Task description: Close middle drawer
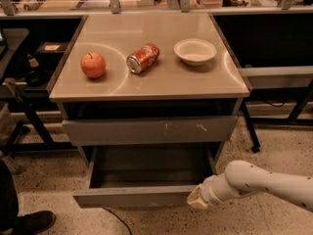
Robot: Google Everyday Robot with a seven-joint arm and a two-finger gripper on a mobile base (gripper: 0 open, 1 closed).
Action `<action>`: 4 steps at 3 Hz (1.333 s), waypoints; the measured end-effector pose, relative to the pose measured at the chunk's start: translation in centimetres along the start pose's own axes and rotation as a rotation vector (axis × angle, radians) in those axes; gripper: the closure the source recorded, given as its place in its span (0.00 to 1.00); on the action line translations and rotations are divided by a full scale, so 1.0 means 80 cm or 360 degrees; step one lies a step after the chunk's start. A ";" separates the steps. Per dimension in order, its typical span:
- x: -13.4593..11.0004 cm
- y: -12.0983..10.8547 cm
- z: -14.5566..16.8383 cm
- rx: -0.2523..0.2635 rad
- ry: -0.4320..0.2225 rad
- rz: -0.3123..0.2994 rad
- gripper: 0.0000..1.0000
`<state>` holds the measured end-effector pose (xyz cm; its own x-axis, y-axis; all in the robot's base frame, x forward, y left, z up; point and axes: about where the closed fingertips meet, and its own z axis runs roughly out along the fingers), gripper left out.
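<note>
The middle drawer point(142, 197) is pulled far out of the cabinet, and its empty grey box interior shows from above. Its plain grey front faces the camera near the bottom of the view. My gripper point(196, 199) reaches in from the lower right on a white arm and sits against the right end of that drawer front. The fingers are visible. Above the open drawer is the upper drawer front point(149, 129) with white scratch marks, pushed in.
On the cabinet top point(146, 84) lie a red apple point(93, 65), a tipped soda can point(143, 58) and a white bowl point(195, 51). A dark shoe point(32, 222) rests on the speckled floor at lower left. Dark shelving flanks the cabinet on both sides.
</note>
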<state>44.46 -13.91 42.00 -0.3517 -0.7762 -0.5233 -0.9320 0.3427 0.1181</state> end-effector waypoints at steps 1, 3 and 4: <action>-0.001 0.000 0.001 -0.0001 -0.0001 -0.0001 0.83; -0.001 0.000 0.001 -0.0001 -0.0001 -0.0001 0.36; -0.001 0.000 0.001 -0.0001 -0.0001 -0.0001 0.13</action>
<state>44.51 -13.85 41.97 -0.3511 -0.7761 -0.5238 -0.9322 0.3420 0.1182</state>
